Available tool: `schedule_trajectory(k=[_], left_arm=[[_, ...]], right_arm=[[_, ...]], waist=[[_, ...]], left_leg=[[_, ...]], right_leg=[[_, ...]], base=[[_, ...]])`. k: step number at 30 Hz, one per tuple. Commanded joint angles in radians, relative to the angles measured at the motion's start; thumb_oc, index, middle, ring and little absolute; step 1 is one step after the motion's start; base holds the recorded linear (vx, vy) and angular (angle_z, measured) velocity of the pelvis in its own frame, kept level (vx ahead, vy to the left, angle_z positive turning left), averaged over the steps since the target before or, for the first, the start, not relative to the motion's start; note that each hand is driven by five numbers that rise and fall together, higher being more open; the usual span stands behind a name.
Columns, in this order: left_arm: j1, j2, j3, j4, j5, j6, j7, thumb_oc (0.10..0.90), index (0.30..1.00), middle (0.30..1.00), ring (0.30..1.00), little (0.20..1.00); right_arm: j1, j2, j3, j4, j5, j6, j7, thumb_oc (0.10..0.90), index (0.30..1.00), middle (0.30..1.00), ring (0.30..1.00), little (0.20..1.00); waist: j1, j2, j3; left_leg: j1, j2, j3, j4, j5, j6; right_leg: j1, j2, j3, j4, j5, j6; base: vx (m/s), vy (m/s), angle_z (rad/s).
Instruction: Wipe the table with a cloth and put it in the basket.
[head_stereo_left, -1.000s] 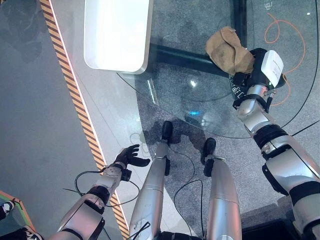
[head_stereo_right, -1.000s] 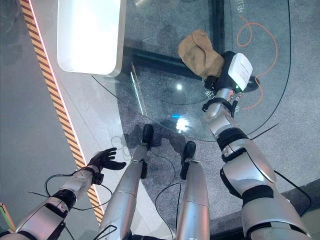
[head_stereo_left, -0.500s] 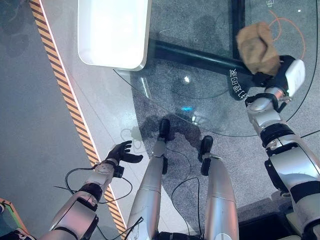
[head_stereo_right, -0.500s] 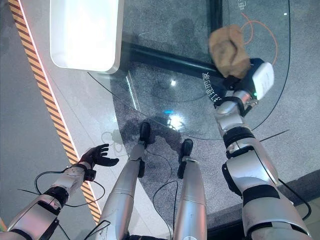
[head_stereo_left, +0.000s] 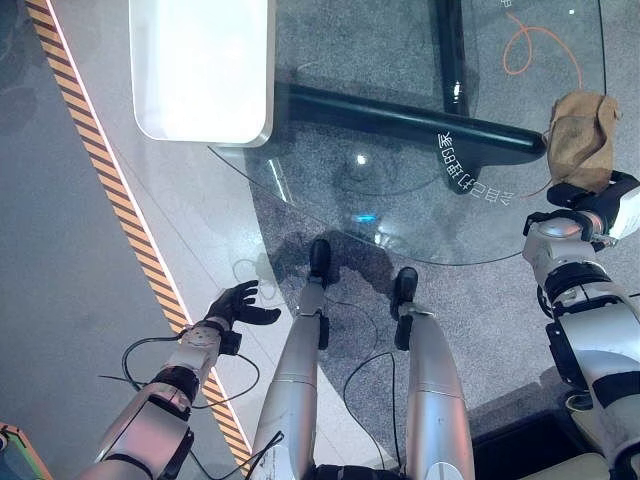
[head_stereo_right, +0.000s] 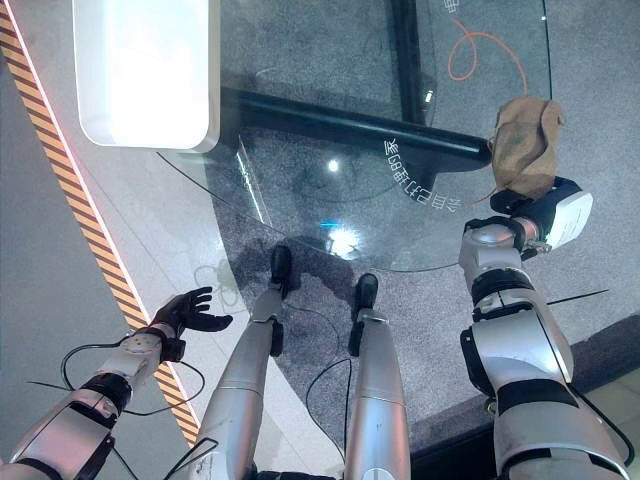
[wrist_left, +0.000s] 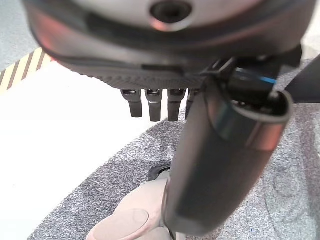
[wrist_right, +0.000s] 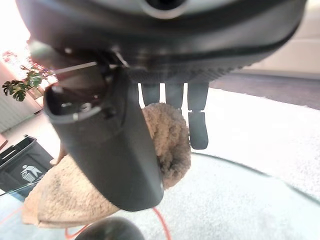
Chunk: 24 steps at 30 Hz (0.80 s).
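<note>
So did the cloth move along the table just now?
Yes. The cloth, held in the right robot hand, slid toward the robot's right, from one side of the black bar under the glass table to beyond its end.

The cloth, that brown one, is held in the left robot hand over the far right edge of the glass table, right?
Not quite. The cloth is in the right robot hand, as the left eye view and right wrist view show. The left robot hand hangs low over the floor, holding nothing. The rest stands: brown, at the glass table's far right edge.
</note>
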Motion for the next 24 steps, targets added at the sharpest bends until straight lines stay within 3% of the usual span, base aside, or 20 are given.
schedule_trajectory(k=[1, 10, 19, 24], left_arm=[[0.014, 0.032, 0.049, 0.098, 0.01, -0.007, -0.013, 0.8, 0.9, 0.9, 0.9, 0.9], [-0.004, 0.034, 0.04, 0.111, 0.007, -0.005, -0.022, 0.8, 0.9, 0.9, 0.9, 0.9], [-0.006, 0.015, 0.029, 0.098, 0.013, -0.004, -0.009, 0.8, 0.9, 0.9, 0.9, 0.9], [0.003, 0.005, 0.019, 0.076, 0.015, -0.003, 0.004, 0.8, 0.9, 0.9, 0.9, 0.9]], right_arm=[[0.022, -0.165, -0.011, 0.04, 0.016, -0.038, -0.083, 0.1, 0.3, 0.3, 0.3, 0.2], [-0.043, -0.129, 0.063, -0.025, -0.089, -0.128, -0.03, 0.1, 0.3, 0.3, 0.3, 0.2], [-0.131, -0.073, 0.178, -0.159, -0.189, -0.1, 0.006, 0.1, 0.3, 0.3, 0.3, 0.2], [-0.164, -0.037, 0.243, -0.244, -0.227, -0.054, 0.024, 0.1, 0.3, 0.3, 0.3, 0.2]], waist=[[0.002, -0.009, -0.023], [0.005, -0.01, -0.023], [0.012, -0.003, -0.023], [0.02, 0.0, -0.023]], left_leg=[[0.042, -0.053, 0.07, 0.124, -0.193, 0.076], [0.046, -0.054, 0.067, 0.116, -0.19, 0.07], [0.056, -0.062, 0.062, 0.107, -0.187, 0.066], [0.061, -0.07, 0.058, 0.102, -0.184, 0.067]], right_leg=[[0.019, 0.07, -0.023, -0.188, 0.148, 0.017], [0.023, 0.069, -0.023, -0.197, 0.147, 0.019], [0.035, 0.063, -0.03, -0.206, 0.14, 0.012], [0.044, 0.06, -0.04, -0.213, 0.135, 0.004]], base=[[0.0, 0.0, 0.0], [0.0, 0.0, 0.0], [0.0, 0.0, 0.0], [0.0, 0.0, 0.0]])
